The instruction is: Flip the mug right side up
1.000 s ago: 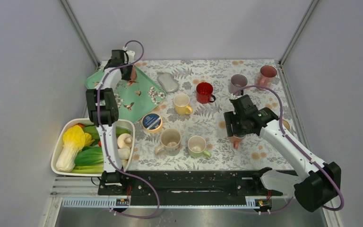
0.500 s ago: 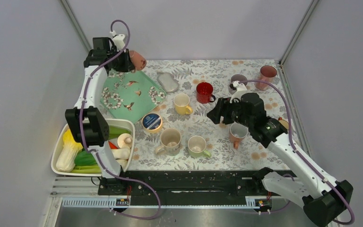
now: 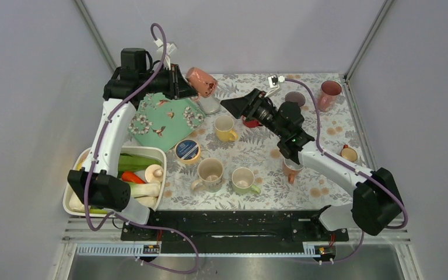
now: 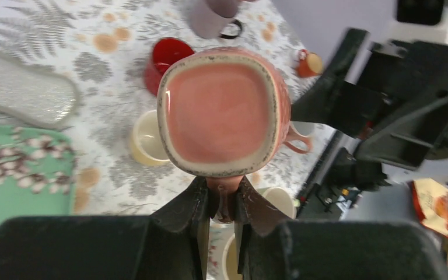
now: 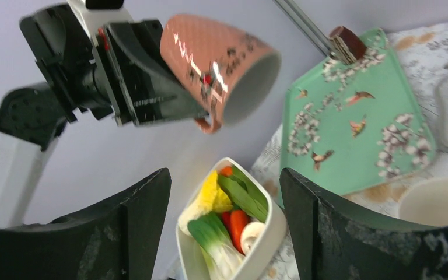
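Our left pincer (image 4: pixel 221 201) clenches the pink mug (image 4: pixel 221 111) by its handle, sideways in the air over the worktop (image 3: pixel 256 153), far left. We should roll the wrist until the mouth faces up, keeping clear of the right pincer (image 5: pixel 224 192), spread wide nearby.

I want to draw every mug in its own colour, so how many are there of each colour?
Pink mug in the air: 1
Other pink or orange mugs: 3
Red mug: 1
Yellow mug: 1
Cream mug: 1
Green mug: 1
Purple mug: 1
Total: 9
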Tool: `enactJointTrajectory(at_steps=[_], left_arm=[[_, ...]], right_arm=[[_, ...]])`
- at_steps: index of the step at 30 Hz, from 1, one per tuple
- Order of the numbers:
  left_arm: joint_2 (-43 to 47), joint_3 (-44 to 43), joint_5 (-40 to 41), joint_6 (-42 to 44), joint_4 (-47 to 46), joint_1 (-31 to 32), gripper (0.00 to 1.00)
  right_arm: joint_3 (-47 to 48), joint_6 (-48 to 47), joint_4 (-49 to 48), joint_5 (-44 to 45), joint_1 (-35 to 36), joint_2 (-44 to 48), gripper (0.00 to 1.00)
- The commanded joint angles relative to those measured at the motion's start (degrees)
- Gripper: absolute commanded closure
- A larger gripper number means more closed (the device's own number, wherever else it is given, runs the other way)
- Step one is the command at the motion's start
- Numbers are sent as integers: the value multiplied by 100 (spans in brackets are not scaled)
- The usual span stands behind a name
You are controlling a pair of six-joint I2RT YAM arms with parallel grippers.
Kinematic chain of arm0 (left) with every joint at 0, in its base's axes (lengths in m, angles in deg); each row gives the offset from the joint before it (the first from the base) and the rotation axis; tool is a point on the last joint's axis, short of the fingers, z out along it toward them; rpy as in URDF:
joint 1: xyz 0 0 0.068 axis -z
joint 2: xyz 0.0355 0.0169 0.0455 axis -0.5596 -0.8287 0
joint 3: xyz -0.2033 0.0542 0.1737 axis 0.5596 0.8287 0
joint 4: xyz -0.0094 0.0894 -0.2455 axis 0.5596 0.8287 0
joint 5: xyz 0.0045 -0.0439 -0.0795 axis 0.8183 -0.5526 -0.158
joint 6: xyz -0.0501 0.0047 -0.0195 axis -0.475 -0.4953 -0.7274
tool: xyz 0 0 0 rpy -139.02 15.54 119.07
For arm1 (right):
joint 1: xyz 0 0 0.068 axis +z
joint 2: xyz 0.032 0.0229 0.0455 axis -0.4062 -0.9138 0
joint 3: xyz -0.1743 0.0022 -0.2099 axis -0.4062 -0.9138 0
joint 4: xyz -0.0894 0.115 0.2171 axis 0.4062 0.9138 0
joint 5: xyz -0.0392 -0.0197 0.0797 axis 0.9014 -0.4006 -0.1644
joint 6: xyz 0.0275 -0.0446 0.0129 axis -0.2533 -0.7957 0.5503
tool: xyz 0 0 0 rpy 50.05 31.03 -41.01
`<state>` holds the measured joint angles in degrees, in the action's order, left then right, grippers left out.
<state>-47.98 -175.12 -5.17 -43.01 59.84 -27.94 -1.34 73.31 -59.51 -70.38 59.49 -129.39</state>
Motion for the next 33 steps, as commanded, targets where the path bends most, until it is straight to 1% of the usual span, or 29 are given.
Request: enactJointTrajectory(at_steps=[1, 7, 10, 11, 12, 14, 15, 16, 17, 18, 19, 20, 21, 22, 23, 24, 26, 27, 28, 29, 30, 31, 32, 33], left_arm=[[543, 135, -683, -329, -218, 275, 100], [553, 258, -831, -374, -62, 692, 100], [519, 309, -983, -432, -60, 912, 100], [500, 311, -1036, -452, -62, 980, 100], [481, 322, -1062, -453, -58, 1040, 100], [464, 378, -1023, -390, -58, 1120, 100], [454, 407, -960, -327, -40, 1122, 100], [435, 415, -873, -185, 45, 1123, 100], [419, 393, -740, 23, 189, 1123, 100], [402, 364, -564, 258, 349, 1123, 90], [385, 327, -292, 521, 523, 1123, 69], [391, 299, 117, 782, 652, 1123, 43], [409, 305, 598, 1021, 688, 1118, 23], [446, 313, 1059, 1202, 711, 1122, 7], [484, 323, 1655, 1404, 737, 1123, 2], [532, 364, 1992, 1624, 744, 1123, 1], [633, 444, 2633, 2009, 735, 1114, 1], [674, 510, 2910, 2175, 700, 1114, 1], [716, 597, 3199, 2332, 632, 1114, 1], [753, 711, 3485, 2465, 545, 1106, 1], [781, 832, 3726, 2554, 426, 1099, 1], [814, 953, 3928, 2644, 327, 1090, 1], [828, 1062, 4083, 2721, 225, 1077, 1], [843, 1155, 4205, 2774, 133, 1039, 1]], right_arm=[[528, 756, -1467, -101, 93, -322, 22], [832, 1190, -1991, -396, 133, -767, 22], [981, 1465, -2281, -505, 156, -971, 25], [1002, 1559, -2437, -523, 152, -1021, 30], [1001, 1596, -2596, -531, 154, -1049, 39], [915, 1583, -2830, -498, 149, -972, 74], [809, 1492, -2853, -405, 157, -868, 86], [700, 1313, -2778, -296, 138, -714, 97], [603, 1084, -2567, -191, 115, -543, 100], [529, 762, -2217, -101, 87, -343, 100], [494, 424, -1751, -20, 51, -131, 100], [481, 88, -1250, 57, 18, 97, 100], [483, -323, -727, 70, -40, 314, 100], [524, -703, -98, 123, -101, 523, 100], [614, -1173, 609, 228, -157, 725, 100], [753, -1731, 1773, 436, -194, 898, 100], [1226, -2790, 3715, 1251, -212, 1081, 100], [1486, -3194, 4699, 1809, -228, 1076, 100], [1737, -3580, 5469, 2403, -274, 1021, 100], [1921, -3753, 6196, 2955, -354, 948, 100], [2048, -3825, 6785, 3325, -502, 873, 100], [2101, -3838, 7182, 3465, -764, 824, 100], [2057, -3857, 7447, 3385, -1067, 796, 100], [1953, -3867, 7536, 3209, -1556, 786, 100]])
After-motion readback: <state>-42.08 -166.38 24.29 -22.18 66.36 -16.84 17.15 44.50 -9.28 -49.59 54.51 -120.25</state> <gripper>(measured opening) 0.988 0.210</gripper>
